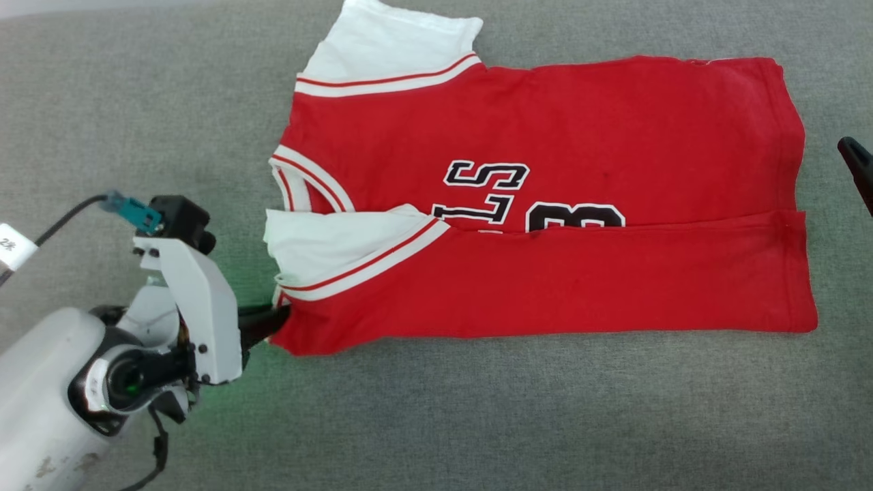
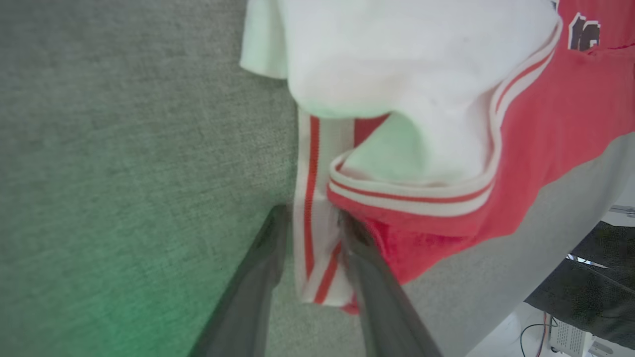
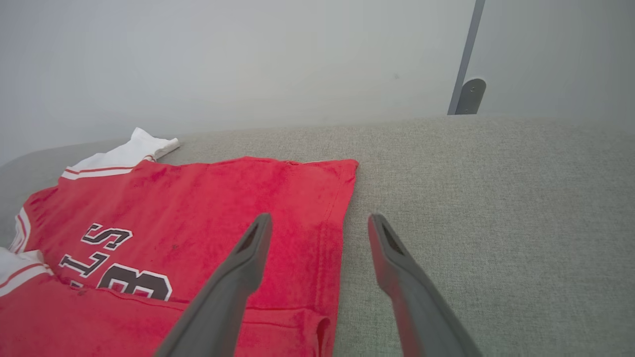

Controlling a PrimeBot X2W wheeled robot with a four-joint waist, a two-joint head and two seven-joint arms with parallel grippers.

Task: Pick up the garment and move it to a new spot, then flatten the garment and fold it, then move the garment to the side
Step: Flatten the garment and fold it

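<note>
The garment point(image 1: 580, 123) is a red jersey with white sleeves and black lettering, lying flat on the grey cloth surface, its near side folded up over the letters. My left gripper point(image 1: 278, 319) is at the garment's near left corner. In the left wrist view its fingers point(image 2: 313, 215) stand partly closed on either side of a striped trim point(image 2: 310, 198), which lies flat between them. My right gripper point(image 3: 320, 220) is open and empty, held above the garment's hem edge point(image 3: 342, 208). One of its fingertips point(image 1: 854, 151) shows at the right border of the head view.
The grey padded surface point(image 1: 477, 409) spreads all around the garment. A pale wall and a metal post point(image 3: 466, 94) stand behind it. Past the surface's edge in the left wrist view are a dark object point(image 2: 585, 277) and cables.
</note>
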